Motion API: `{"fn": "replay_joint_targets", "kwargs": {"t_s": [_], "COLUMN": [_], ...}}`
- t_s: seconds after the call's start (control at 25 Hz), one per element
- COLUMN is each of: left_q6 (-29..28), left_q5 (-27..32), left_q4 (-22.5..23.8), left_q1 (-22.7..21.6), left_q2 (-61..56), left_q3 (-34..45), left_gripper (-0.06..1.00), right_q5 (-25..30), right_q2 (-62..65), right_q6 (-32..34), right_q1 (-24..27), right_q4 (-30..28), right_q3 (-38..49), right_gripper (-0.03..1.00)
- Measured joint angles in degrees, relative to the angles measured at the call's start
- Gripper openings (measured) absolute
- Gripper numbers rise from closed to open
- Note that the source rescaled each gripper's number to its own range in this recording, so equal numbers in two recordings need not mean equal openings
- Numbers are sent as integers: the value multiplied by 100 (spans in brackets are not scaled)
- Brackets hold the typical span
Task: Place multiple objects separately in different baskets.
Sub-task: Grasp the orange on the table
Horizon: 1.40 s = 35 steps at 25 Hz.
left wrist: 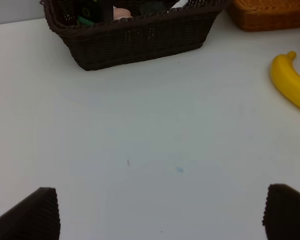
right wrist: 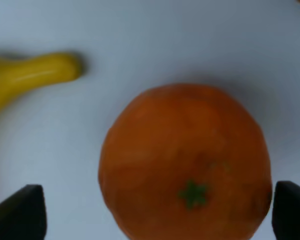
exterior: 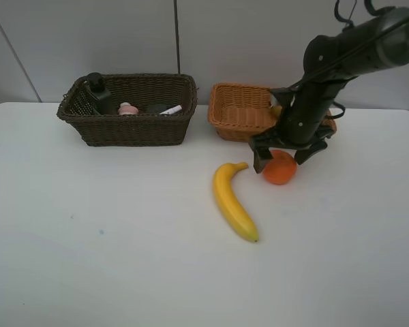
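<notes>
An orange [exterior: 279, 169] rests on the white table in front of the light basket [exterior: 240, 112]. My right gripper [exterior: 283, 158] is lowered over it and open, one finger on each side; the right wrist view shows the orange [right wrist: 185, 160] filling the gap of the gripper [right wrist: 157, 215]. A yellow banana [exterior: 233, 201] lies just left of the orange. The dark basket [exterior: 126, 126] holds a black bottle [exterior: 95, 92], a pink bottle [exterior: 127, 108], a black eraser [exterior: 155, 107] and a marker [exterior: 171, 110]. My left gripper [left wrist: 162, 220] hovers open over bare table, holding nothing.
The table [exterior: 88, 225] is white, with a grey wall close behind both baskets. The right arm [exterior: 341, 54] reaches in from the upper right across the light basket's right end. The left arm does not show in the exterior view.
</notes>
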State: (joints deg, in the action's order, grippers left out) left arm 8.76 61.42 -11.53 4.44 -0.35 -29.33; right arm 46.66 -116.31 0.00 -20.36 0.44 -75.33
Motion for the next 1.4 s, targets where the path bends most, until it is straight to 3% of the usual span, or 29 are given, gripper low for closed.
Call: {"fn": "replay_joint_targets", "kwargs": {"t_s": [0.64,1.4], "left_q6": [0,0], "left_q5": [0,0], "left_q4": [0,0], "left_q1": [0,0], "left_q2": [0,0], "left_q3": [0,0], "left_gripper": [100,100], "right_q5": [-666,-658], "right_q2": [-321,-614], "right_q6": [0,0], "right_q1": [0,0], "right_q4": [-124,-185], "right_q3": [0,0], "right_gripper": [100,98]}}
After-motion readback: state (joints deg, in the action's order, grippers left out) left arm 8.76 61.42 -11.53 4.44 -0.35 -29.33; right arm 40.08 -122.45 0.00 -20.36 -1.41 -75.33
